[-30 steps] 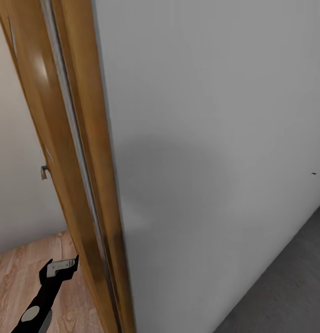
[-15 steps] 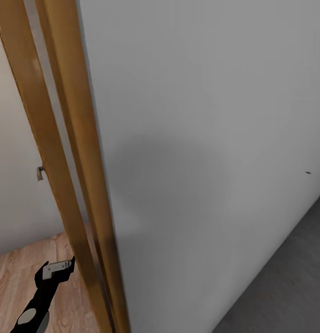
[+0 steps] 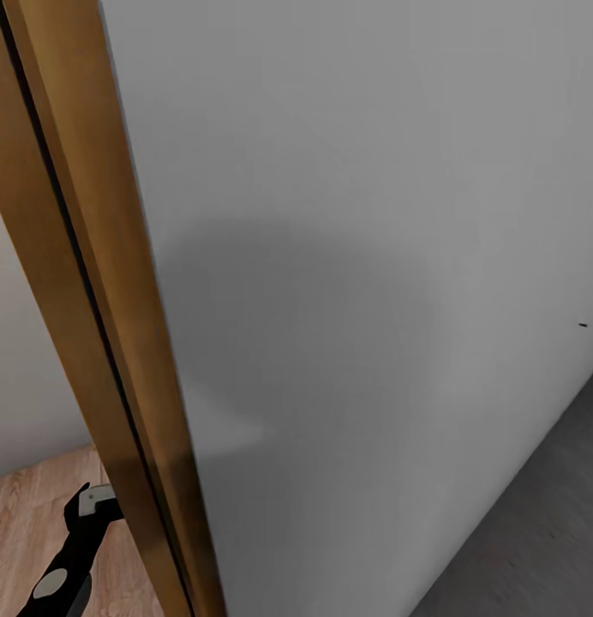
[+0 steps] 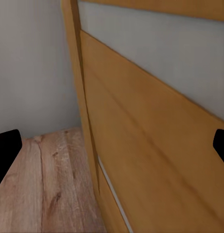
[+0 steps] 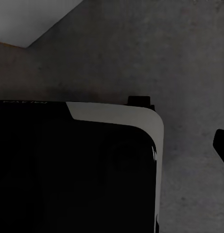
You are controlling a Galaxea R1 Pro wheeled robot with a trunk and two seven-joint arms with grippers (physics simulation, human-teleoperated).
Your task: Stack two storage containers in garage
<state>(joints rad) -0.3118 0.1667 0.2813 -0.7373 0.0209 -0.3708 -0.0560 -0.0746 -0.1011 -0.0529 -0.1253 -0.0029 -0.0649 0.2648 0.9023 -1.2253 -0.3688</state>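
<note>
A plain grey-white wall (image 3: 374,283) fills most of the head view, edged by a wooden door frame (image 3: 91,283). Light wood planks (image 3: 22,531) lie beyond it, dark concrete floor (image 3: 536,540) on the near side. The left gripper (image 3: 89,504) hovers low beside the frame — jaws spread wide, holding nothing. The right gripper (image 5: 223,150) hangs over the concrete — its opening I cannot tell.

Head cam looks forward and down, right up close to a white wall (image 3: 374,257), with a wooden door frame (image 3: 82,283) running from 11 to 6 o'clock and grey concrete floor (image 3: 545,531) at 5; left wrist cam faces that same door frame (image 4: 141,145) up close, over the same light plank floor (image 4: 48,189) the head cam has at 7 (image 3: 22,531); right wrist cam points down at the concrete (image 5: 189,63).
</note>
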